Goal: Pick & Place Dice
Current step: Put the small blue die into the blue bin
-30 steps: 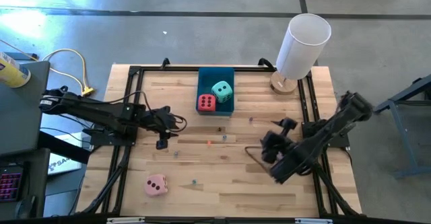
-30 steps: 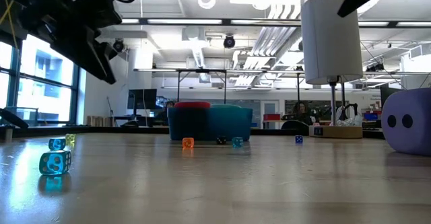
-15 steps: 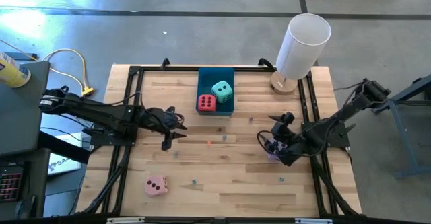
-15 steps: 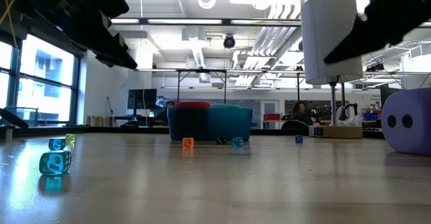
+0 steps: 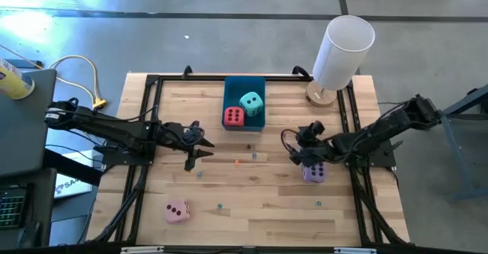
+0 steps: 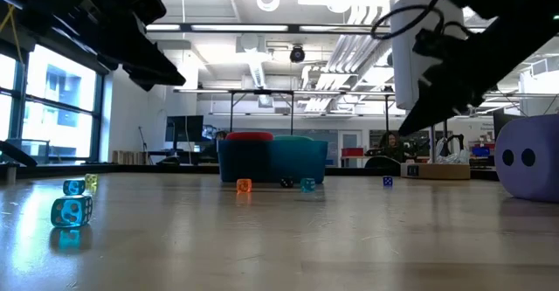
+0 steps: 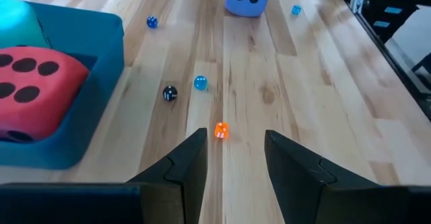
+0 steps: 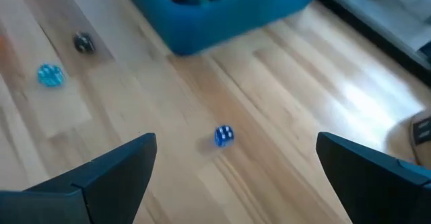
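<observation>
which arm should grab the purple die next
Probably the right. The right gripper is open, beside the purple die. The left gripper is empty, across the table, farther from it.

I am seeing open boards running between the blue tray [image 5: 244, 88] and the pink die [image 5: 177, 210], dotted only with tiny dice [image 7: 220, 130], while the white cylinder [image 5: 343, 49] is blocking the far right corner.

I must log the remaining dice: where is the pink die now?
In the high view, the pink die lies on the table's near-left part, alone, far from the blue tray.
</observation>
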You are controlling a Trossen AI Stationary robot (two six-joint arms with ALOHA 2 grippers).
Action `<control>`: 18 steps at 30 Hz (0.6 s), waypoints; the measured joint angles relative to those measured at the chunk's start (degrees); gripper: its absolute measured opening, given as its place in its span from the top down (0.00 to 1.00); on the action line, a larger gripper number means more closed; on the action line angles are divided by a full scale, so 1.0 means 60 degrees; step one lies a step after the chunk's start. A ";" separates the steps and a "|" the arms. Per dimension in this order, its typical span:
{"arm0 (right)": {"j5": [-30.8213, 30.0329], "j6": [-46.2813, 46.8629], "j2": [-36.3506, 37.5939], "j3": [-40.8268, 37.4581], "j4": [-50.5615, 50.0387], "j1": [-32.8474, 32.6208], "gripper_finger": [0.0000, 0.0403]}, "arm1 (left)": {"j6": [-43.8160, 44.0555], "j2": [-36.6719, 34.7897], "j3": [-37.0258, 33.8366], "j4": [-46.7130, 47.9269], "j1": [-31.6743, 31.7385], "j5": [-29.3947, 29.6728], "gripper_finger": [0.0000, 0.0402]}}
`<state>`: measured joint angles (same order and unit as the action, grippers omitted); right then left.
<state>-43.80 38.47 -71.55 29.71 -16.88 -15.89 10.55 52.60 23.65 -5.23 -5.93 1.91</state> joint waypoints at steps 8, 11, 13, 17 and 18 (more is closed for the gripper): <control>0.0664 -0.0693 -0.1185 0.0011 0.0603 0.0689 0.01 | 0.0001 0.0000 -0.0344 -0.0435 0.0000 0.0008 0.65; 0.0694 -0.0972 -0.1646 0.0011 0.0963 0.0841 0.01 | -0.0001 0.0000 -0.0344 -0.0495 0.0000 0.0007 0.65; 0.0598 -0.1070 -0.1865 0.0011 0.1066 0.0926 0.01 | -0.0001 0.0000 -0.0344 -0.0595 0.0000 0.0007 0.65; 0.0598 -0.1146 -0.2298 0.0010 0.1415 0.1063 0.01 | -0.0001 0.0000 -0.0345 -0.0575 0.0004 0.0007 0.65; 0.0579 -0.1146 -0.2410 0.0004 0.1568 0.1100 0.01 | -0.0001 0.0000 -0.0346 -0.0578 0.0000 0.0007 0.65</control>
<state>-40.33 31.59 -86.01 29.74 -7.47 -9.29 10.55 52.60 21.57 -8.70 -5.93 1.96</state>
